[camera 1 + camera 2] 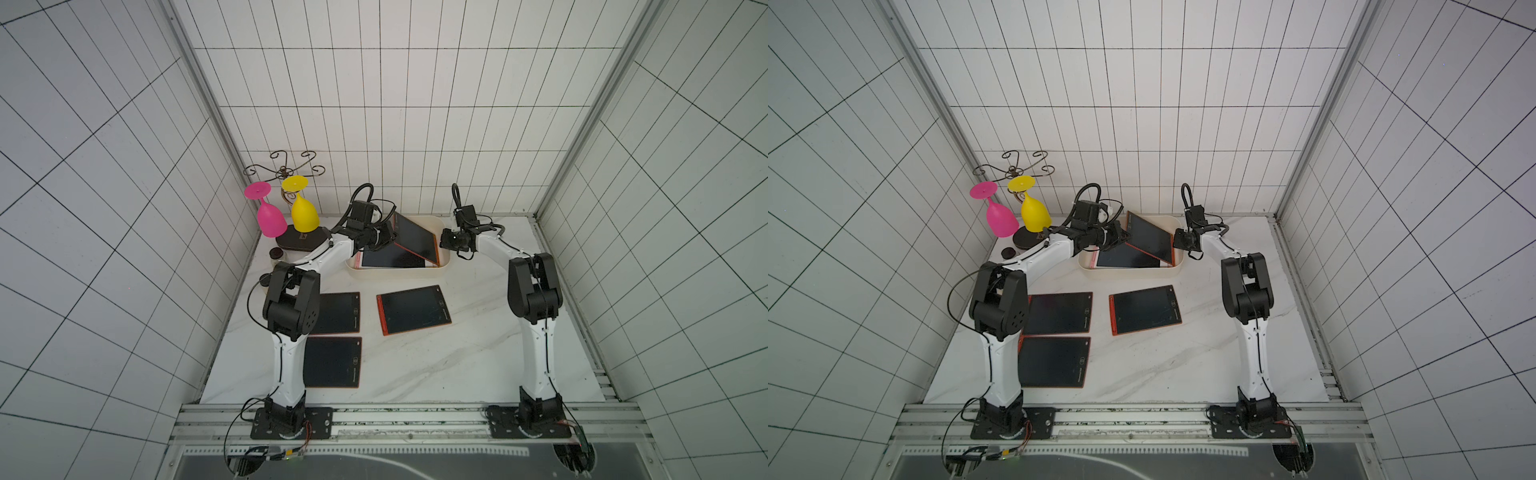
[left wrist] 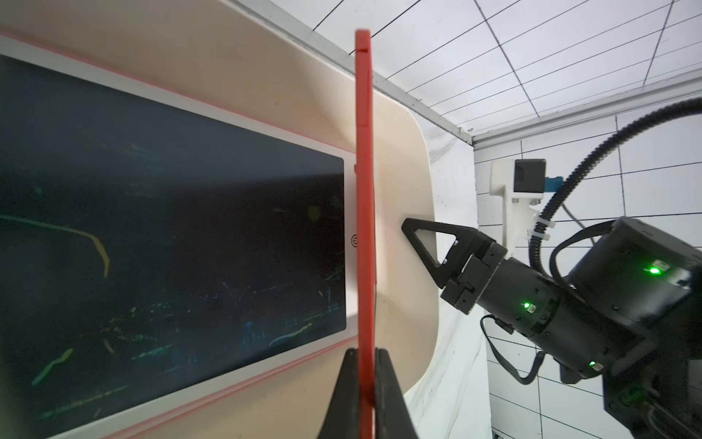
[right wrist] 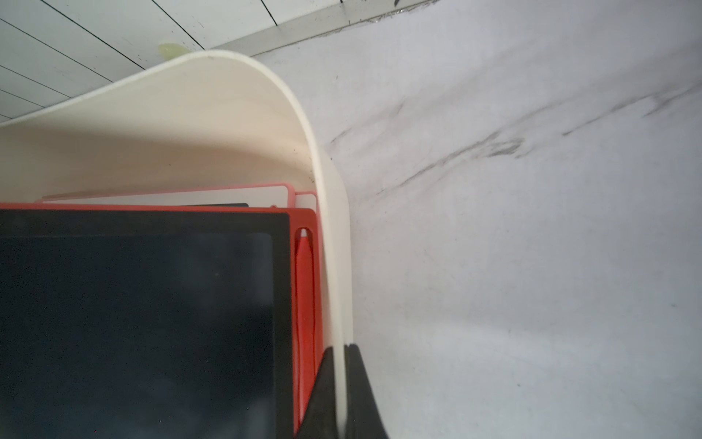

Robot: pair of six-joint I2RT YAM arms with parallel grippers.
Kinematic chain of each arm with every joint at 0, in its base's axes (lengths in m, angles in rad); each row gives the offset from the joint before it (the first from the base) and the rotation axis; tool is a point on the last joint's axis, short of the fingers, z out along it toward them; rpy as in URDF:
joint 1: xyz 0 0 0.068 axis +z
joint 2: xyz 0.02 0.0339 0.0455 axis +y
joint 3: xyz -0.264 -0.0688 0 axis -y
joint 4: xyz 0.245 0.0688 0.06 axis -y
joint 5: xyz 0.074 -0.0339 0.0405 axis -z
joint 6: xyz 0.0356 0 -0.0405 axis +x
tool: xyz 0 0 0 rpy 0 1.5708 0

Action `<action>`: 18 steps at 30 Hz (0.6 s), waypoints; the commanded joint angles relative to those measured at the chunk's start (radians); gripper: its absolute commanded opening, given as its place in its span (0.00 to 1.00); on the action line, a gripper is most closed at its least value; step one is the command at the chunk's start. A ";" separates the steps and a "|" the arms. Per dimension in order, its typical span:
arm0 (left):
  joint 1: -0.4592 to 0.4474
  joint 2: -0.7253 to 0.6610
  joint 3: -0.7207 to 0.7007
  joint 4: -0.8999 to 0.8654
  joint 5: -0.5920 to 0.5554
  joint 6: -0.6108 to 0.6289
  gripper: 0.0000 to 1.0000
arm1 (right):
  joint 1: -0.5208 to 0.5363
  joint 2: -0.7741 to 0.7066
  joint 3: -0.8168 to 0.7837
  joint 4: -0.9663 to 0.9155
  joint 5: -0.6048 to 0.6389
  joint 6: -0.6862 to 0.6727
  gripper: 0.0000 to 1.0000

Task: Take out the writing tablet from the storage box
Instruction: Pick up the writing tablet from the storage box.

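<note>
The cream storage box point(image 1: 399, 272) point(image 1: 1129, 272) stands at the back of the table. A red-edged writing tablet point(image 1: 415, 239) point(image 1: 1150, 243) is tilted up in it, its left edge raised. My left gripper point(image 1: 390, 232) point(image 2: 366, 357) is shut on that raised edge point(image 2: 364, 190). A pink-rimmed tablet point(image 2: 171, 247) point(image 1: 386, 258) lies flat on the box floor beneath. My right gripper point(image 1: 442, 241) point(image 3: 340, 349) is shut on the box's right wall point(image 3: 330, 228), one finger inside and one outside. The red tablet's dark screen point(image 3: 133, 323) fills the lower left of the right wrist view.
Three more tablets lie on the marble table in front of the box point(image 1: 338, 311) point(image 1: 332, 361) point(image 1: 413, 309). A metal stand at the back left holds a pink goblet point(image 1: 270, 218) and a yellow goblet point(image 1: 304, 216). A small dark round lid point(image 1: 275, 252) sits near it.
</note>
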 commanded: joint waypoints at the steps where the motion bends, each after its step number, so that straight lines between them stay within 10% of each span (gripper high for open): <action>1: 0.018 -0.089 -0.004 0.011 -0.014 -0.009 0.00 | -0.007 -0.061 -0.034 0.016 -0.031 0.073 0.00; 18: 0.071 -0.224 -0.075 0.014 0.029 -0.038 0.00 | -0.028 -0.041 -0.003 0.002 -0.043 0.081 0.00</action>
